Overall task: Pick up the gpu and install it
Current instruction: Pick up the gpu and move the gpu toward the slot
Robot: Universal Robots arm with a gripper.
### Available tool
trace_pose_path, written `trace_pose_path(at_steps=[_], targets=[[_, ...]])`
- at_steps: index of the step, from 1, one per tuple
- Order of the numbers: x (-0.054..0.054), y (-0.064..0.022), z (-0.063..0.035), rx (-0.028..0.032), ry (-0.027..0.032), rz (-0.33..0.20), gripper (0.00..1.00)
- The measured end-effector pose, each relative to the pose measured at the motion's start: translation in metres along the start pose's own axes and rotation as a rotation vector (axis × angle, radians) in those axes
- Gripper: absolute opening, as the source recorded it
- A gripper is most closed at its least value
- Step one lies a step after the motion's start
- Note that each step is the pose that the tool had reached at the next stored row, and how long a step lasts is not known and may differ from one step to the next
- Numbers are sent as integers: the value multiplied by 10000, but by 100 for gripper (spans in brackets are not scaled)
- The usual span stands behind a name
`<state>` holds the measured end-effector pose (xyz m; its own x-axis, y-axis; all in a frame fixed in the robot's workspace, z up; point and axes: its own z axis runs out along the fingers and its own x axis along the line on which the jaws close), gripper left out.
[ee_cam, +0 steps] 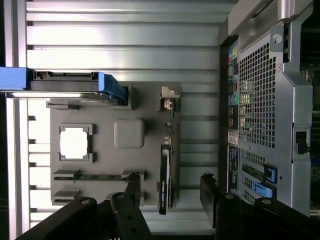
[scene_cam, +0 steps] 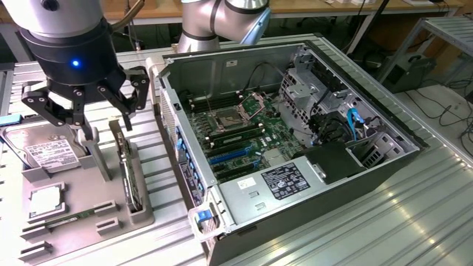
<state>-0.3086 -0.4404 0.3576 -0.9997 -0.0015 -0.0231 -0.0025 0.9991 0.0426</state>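
Presently we find the open computer case lying just beside the grey holder tray, its board exposed for fitting; the gripper hangs over the tray, jaws spread and empty; the gpu stands edgewise in the tray's slot, which we judge suits a straddling grasp.

Found open air above thin black upright expansion card, under wide-spread black gripper. Noted narrow free strip of ribbed metal table between card and perforated grey computer case wall. Hemmed opposite by grey plastic post.
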Motion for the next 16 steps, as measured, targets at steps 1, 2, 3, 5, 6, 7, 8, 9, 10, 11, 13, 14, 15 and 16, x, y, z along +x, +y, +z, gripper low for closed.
trace_pose_path(at_steps=[1, 2, 3, 5, 6, 7, 8, 9, 10, 11, 13, 14, 15, 16], targets=[[0, -2, 8, -5, 1, 0, 60], [1, -3, 17, -11, 0, 0, 60], [1, -6, 28, -19, 0, 0, 60], [2, -9, 53, -31, 0, 1, 60], [2, -10, 61, -32, 0, 1, 60], [2, -11, 70, -33, 0, 1, 60], [2, -12, 79, -34, 0, 1, 60], [2, -12, 89, -36, 0, 1, 60], [2, -13, 100, -38, 0, 1, 60], [3, -14, 107, -38, 0, 1, 60], [3, -15, 129, -41, 0, 1, 60], [3, -16, 138, -42, 0, 1, 60], [4, -17, 149, -44, 0, 1, 60], [4, -19, 160, -49, -1, 1, 60]])
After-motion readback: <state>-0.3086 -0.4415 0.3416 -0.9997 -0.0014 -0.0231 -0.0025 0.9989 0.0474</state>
